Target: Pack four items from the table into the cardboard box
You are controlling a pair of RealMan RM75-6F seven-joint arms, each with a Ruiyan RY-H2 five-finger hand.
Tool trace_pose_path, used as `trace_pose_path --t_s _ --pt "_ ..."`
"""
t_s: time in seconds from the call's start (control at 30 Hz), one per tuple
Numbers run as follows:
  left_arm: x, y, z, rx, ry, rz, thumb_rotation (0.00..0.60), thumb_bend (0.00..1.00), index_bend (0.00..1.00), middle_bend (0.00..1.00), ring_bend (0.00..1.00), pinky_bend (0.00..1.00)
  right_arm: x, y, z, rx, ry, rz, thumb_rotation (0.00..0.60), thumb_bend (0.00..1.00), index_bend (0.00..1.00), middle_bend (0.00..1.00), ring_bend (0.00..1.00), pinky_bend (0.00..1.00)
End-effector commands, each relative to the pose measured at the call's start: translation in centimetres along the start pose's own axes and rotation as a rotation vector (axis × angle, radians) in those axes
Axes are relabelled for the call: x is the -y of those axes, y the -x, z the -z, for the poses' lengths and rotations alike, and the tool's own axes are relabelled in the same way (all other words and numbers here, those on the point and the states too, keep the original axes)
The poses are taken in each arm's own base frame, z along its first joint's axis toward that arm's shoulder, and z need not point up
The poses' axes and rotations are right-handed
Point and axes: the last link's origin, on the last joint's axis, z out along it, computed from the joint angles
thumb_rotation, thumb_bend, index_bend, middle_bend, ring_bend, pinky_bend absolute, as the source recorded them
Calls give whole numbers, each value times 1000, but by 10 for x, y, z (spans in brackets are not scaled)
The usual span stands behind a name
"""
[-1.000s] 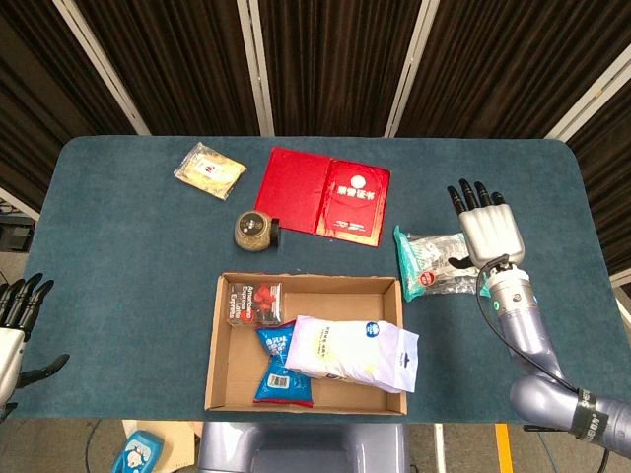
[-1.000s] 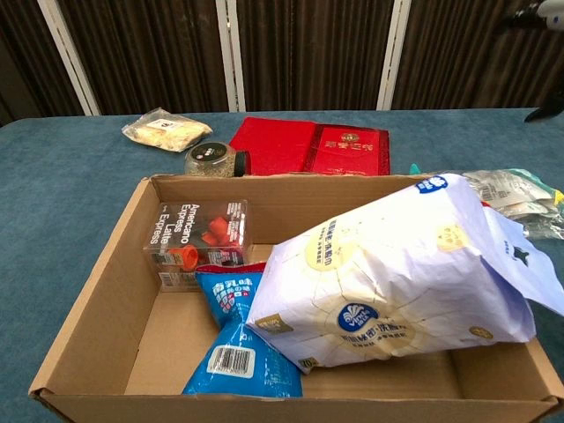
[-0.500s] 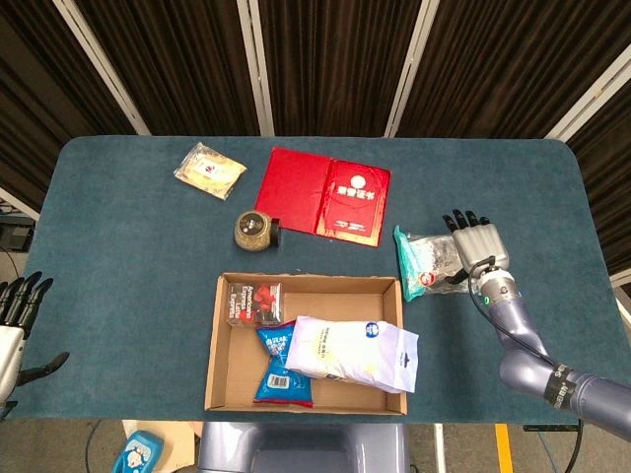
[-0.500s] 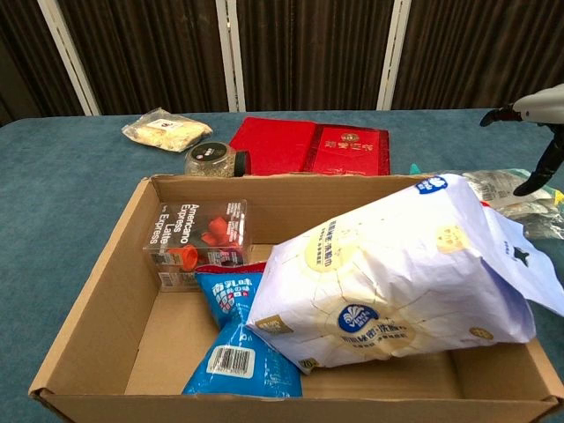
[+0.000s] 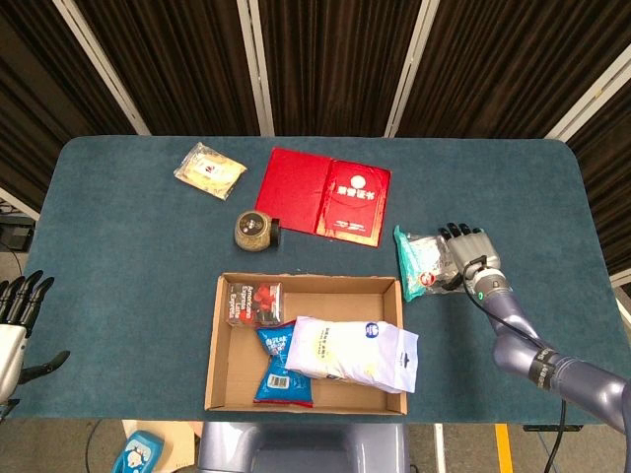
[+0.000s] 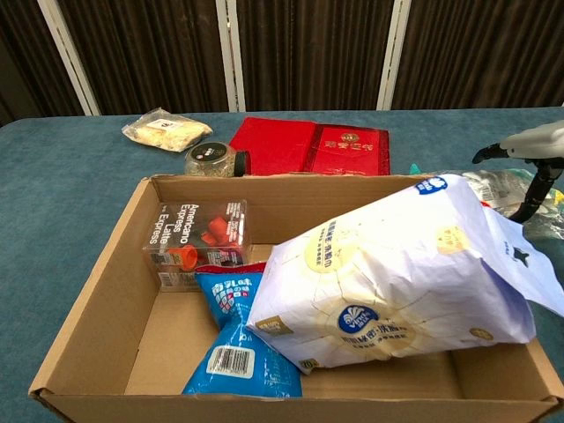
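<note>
The cardboard box (image 5: 211,357) (image 6: 95,291) sits at the table's near middle. Inside lie a clear coffee carton (image 5: 254,302) (image 6: 198,238), a blue packet (image 5: 282,370) (image 6: 233,339) and a large white bag (image 5: 357,355) (image 6: 397,273). Right of the box lies a clear packet with a green edge (image 5: 422,259) (image 6: 502,187). My right hand (image 5: 467,250) (image 6: 530,150) is low over that packet's right end, fingers spread and pointing down onto it, not closed round it. My left hand (image 5: 17,317) hangs open off the table's left edge, holding nothing.
A red booklet (image 5: 325,192) (image 6: 308,146) lies open at the table's far middle. A round jar (image 5: 253,230) (image 6: 211,159) lies on its side just beyond the box. A pale snack pack (image 5: 209,168) (image 6: 165,129) is at the far left.
My right hand has dropped from high above the table down onto the clear packet's right end. The left hand and the box's contents have not moved.
</note>
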Motion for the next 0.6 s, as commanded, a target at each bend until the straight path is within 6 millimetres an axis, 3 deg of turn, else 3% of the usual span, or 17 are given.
trace_pose_path --t_s 0.03,0.2,0.3,0.37,0.47,0.6 --pt "0 0 0 -1 -1 -1 600 21 0 0 0 0 3 11 -7 31 -3 -2 600 7 46 27 42 199" --pt "1 1 0 2 -2 -2 600 23 0 0 0 0 1 23 -12 46 7 -4 600 39 123 86 82 214" --pt "1 1 0 6 -3 -2 600 23 0 0 0 0 0 27 -15 32 12 -2 600 111 362 309 289 389" --pt "1 1 -1 5 -3 -1 600 24 0 0 0 0 1 27 -16 0 18 -7 600 135 556 516 503 587" --pt "1 2 -1 6 -4 0 600 27 0 0 0 0 3 24 -15 -51 10 -25 600 143 667 637 635 714" --pt "1 2 -1 9 -2 1 600 28 0 0 0 0 4 10 -9 -136 -13 -42 600 146 709 678 677 754"
